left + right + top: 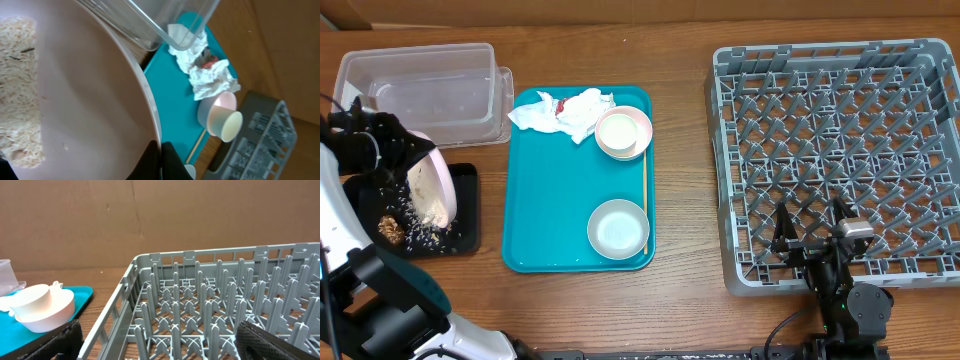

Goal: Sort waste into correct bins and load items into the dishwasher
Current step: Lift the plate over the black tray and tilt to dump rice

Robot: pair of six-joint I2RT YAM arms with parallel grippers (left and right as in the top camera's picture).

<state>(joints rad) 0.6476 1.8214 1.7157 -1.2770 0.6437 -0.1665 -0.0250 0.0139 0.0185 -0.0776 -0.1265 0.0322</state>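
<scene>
Rice (17,90) cakes the pale pink plate (432,185), tilted above the black tray (468,205), rim pinched by the left gripper (161,160); the right gripper (810,235) gapes empty over the grey dish rack (820,55).

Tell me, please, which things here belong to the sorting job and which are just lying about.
Job: pink plate, rice, napkins, red wrapper, far bowl, near bowl, cup, clear tub, black tray, dish rack.
Lying about: teal tray, wooden stick.

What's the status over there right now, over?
Left jaws shut on pink plate, tilted over black tray, rice on both. Right jaws open over near edge of dish rack. Nothing in the way.
</scene>
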